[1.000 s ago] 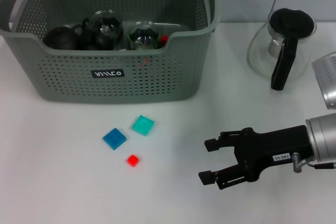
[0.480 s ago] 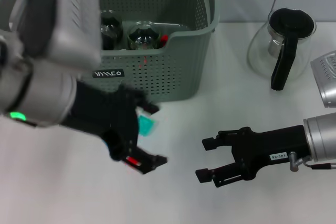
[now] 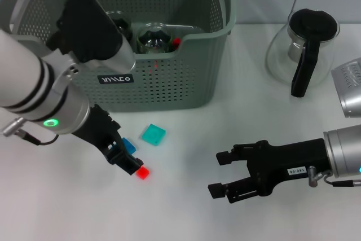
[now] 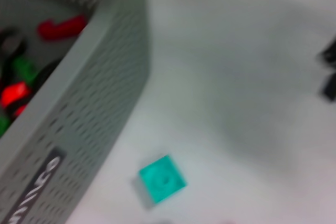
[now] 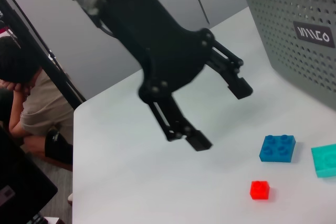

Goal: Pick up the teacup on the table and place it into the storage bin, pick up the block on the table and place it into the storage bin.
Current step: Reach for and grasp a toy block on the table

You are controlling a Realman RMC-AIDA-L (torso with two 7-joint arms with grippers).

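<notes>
Right now my left gripper (image 5: 220, 114) hangs low over the three blocks in front of the bin (image 3: 169, 91), jaws apart and holding nothing — the right wrist view shows that plainly. The red block (image 3: 143, 172) lies just beside one fingertip in the head view, the blue block (image 3: 128, 145) is partly hidden behind the fingers, and the teal block (image 3: 153, 134) sits a little nearer the bin. They are close together, and that is my worry: coming down on one, a finger could land on a neighbour and flick it away, or catch two at once. The red one is small and low, so I'd expect a poor pinch to squirt it out sideways.

The right gripper (image 3: 225, 173) waits above the table off to the right, jaws apart and empty. If both arms reach for the blocks they could meet. Dark cups and glassware already lie in the bin — a drop from height could knock them.
</notes>
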